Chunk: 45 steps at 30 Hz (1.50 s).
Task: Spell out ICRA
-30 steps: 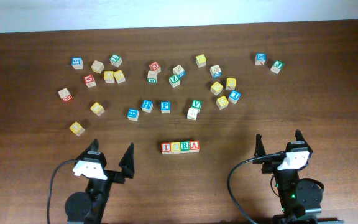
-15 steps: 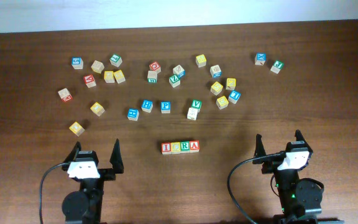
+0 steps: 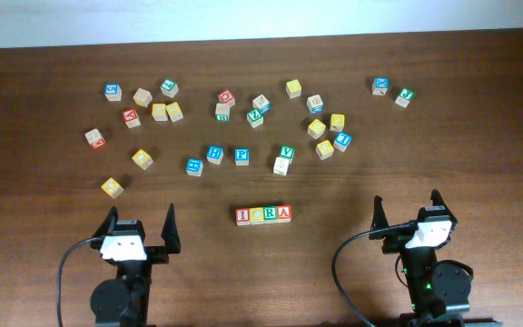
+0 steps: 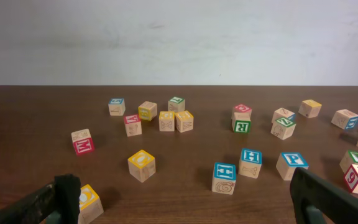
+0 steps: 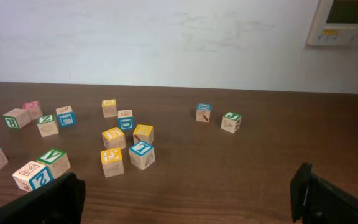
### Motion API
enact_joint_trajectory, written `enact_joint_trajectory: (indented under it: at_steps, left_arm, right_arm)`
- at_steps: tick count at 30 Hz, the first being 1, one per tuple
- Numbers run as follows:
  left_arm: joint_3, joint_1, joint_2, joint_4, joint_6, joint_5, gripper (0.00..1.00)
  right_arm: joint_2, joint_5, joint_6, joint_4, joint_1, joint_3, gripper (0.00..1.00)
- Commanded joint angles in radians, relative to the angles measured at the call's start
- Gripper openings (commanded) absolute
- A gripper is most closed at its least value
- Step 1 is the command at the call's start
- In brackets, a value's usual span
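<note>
Your left gripper (image 3: 139, 221) stands with its jaws spread wide and nothing between them, raised over the near edge of the table (image 3: 479, 109). Your right gripper (image 3: 407, 205) mirrors it on the other side, likewise splayed and empty. Between the two arms, well apart from either, lies the row of four blocks (image 3: 263, 214), touching side to side and reading I, C, R, A from above, so the word appears to be spelled and the job looks done. Beyond it the loose blocks (image 3: 241, 155) lie scattered across the far half of the table. A white block (image 3: 281, 166) sits nearest the word, and a yellow block (image 3: 112, 187) lies just ahead of your left arm. The danger from here is your own reach: a sweep inward by either arm could clip an end block and break the line, and a push forward on the left could shove the yellow block. The right arm's cable (image 3: 339, 263) loops out toward the middle; whether it could drag near the row cannot be told.
</note>
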Motion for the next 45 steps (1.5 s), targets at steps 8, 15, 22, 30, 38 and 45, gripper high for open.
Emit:
enact_joint_trajectory:
  at_steps: [8,15,22,30,38,45]
  left_arm:
    - [-0.005,0.006,-0.009,-0.005,0.019,0.0,0.99]
    - [-0.005,0.006,-0.009,-0.005,0.019,0.0,0.99]
    - [-0.005,0.006,-0.009,-0.005,0.019,0.0,0.99]
    - [-0.005,0.006,-0.009,-0.005,0.019,0.0,0.99]
    - [-0.005,0.006,-0.009,-0.005,0.019,0.0,0.99]
    - [-0.005,0.006,-0.009,-0.005,0.019,0.0,0.99]
  right_arm:
    - [-0.01,0.007,0.004,-0.006,-0.006,-0.006,0.98]
    - [-0.01,0.007,0.004,-0.006,-0.006,-0.006,0.98]
    - [-0.01,0.008,0.004,-0.006,-0.005,-0.006,0.99]
    - [-0.01,0.011,0.004,-0.006,-0.005,-0.006,0.98]
    - [-0.01,0.011,0.004,-0.006,0.021,-0.006,0.98]
    - [-0.01,0.011,0.004,-0.006,0.021,-0.006,0.98]
